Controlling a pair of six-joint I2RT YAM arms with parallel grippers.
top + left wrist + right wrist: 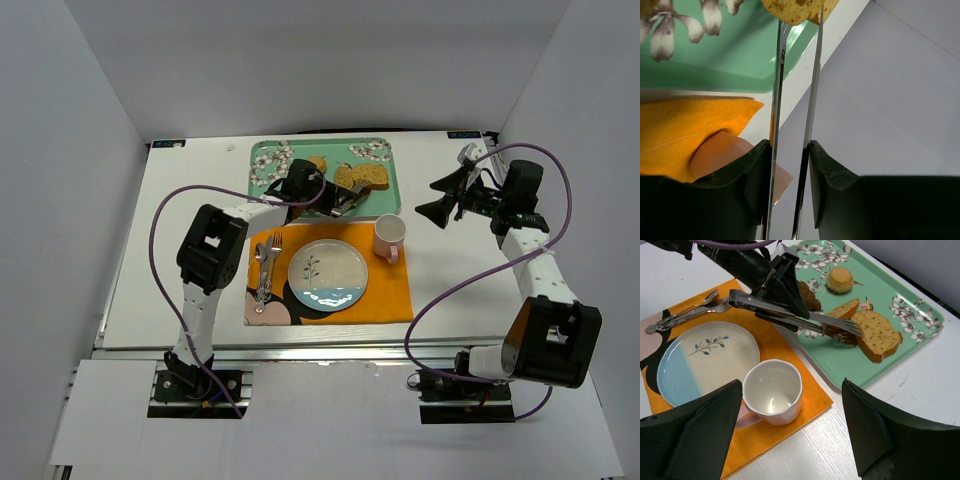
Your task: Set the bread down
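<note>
The white table [180, 250] carries a green floral tray [840, 365] at 12 o'clock of an orange placemat [385, 295] in the top view. On the placemat are a pale plate [327, 275], a white mug [390, 235] at its 2 o'clock, and a fork [722, 304] and spoon [710, 295] at its 9 o'clock.

The bread [880, 335] lies flat in the tray's 3 o'clock half, about 11 o'clock of the mug. Crowded beside it are a narrow yellowish slice [845, 307], a dark chunk [809, 296] and a round bun [839, 279].

The left gripper [318, 195] clamps metal tongs [790, 310], which pass over the dark chunk. Their blades are narrowly parted, tips at the bread's edge — whether they pinch it I cannot tell.

The right gripper [445, 196] hangs at 3 o'clock of the tray, jaws spread wide.
</note>
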